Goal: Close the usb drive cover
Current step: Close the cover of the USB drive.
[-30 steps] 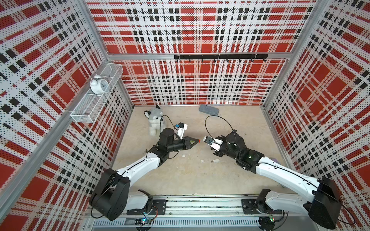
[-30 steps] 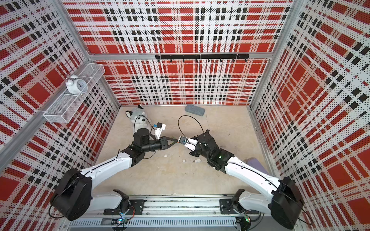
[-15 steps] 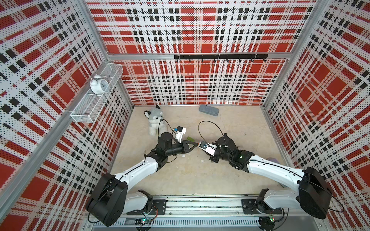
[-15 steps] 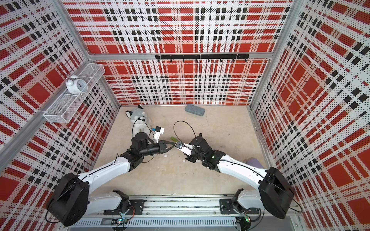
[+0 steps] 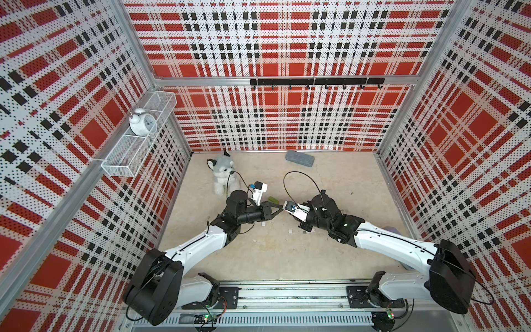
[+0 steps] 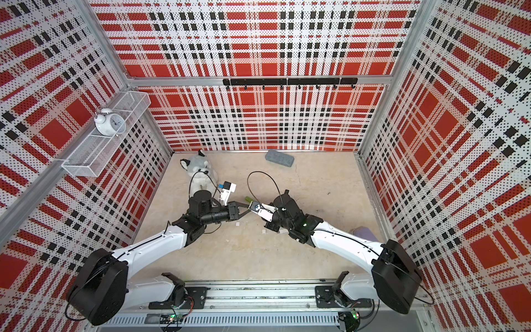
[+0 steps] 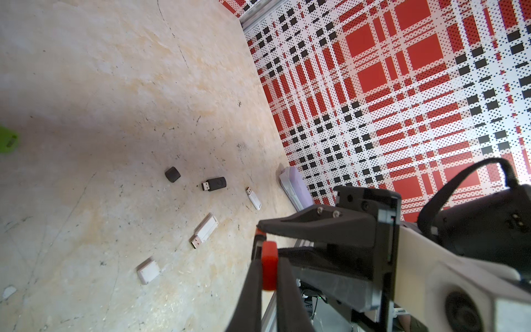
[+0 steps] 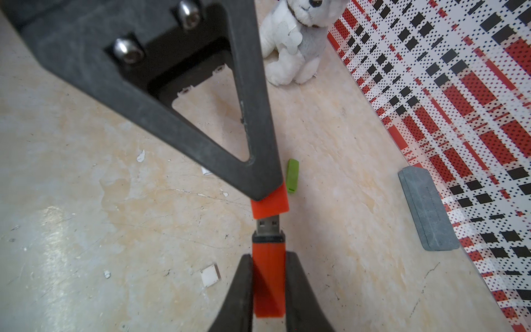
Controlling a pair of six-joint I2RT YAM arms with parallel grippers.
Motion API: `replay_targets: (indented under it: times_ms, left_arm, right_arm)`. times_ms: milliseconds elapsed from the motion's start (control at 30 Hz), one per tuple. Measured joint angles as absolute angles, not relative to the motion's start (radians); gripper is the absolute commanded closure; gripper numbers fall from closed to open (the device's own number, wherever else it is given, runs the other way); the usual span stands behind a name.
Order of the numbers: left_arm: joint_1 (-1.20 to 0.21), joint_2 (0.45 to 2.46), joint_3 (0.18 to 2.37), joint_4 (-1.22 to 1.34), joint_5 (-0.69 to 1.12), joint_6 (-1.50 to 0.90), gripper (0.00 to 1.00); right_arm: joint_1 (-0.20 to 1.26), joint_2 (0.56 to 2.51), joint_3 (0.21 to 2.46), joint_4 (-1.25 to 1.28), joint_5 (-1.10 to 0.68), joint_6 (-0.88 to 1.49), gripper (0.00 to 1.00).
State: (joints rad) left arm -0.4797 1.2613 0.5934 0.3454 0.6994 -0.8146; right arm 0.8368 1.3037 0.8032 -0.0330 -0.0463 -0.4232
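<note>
We see the two arms meeting over the middle of the desk [image 5: 344, 178], a little left of centre, with both task parts lifted off its surface. Our left gripper [image 7: 269, 260] is clamped on the orange cap [image 8: 270, 205], which is pinched at the very tips of its fingers [image 7: 287, 287]. Our right gripper [image 8: 268, 258] is closed around the body of the orange USB drive [image 8: 268, 284], with a finger on each long side. The metal plug [image 8: 268, 227] sticks out past the fingertips toward the cap.

From the right wrist view, the cap's mouth sits right at the tip of the plug and roughly in line with it, tilted slightly. Nearly all of the plug is bare, and we cannot tell whether the tip has entered the cap. In both top views the grippers meet tip to tip, and the wrist camera hides the parts themselves.

A green piece [image 8: 292, 175] lies flat on the desk just beyond the meeting point. A plush dog [image 5: 222, 172] sits at the far left, and a grey case [image 5: 299, 158] lies by the far wall. Below the grippers, a black drive [image 7: 214, 184], a black cap [image 7: 172, 174], a white drive [image 7: 204, 231] and a white cap [image 7: 148, 270] lie apart on the desk.
</note>
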Motion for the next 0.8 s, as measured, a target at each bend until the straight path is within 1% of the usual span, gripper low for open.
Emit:
replay_targets:
  times_ms: [367,800]
  left_arm:
    - [-0.480,1.261,0.597,0.298,0.683,-0.768,0.99]
    - [-0.480,1.262,0.614,0.296,0.673,-0.754,0.99]
  right_arm:
    - [0.843,1.304,0.807,-0.039,0.005,-0.425,0.94]
    - [0.849,1.313,0.832,-0.057,-0.017,-0.425,0.94]
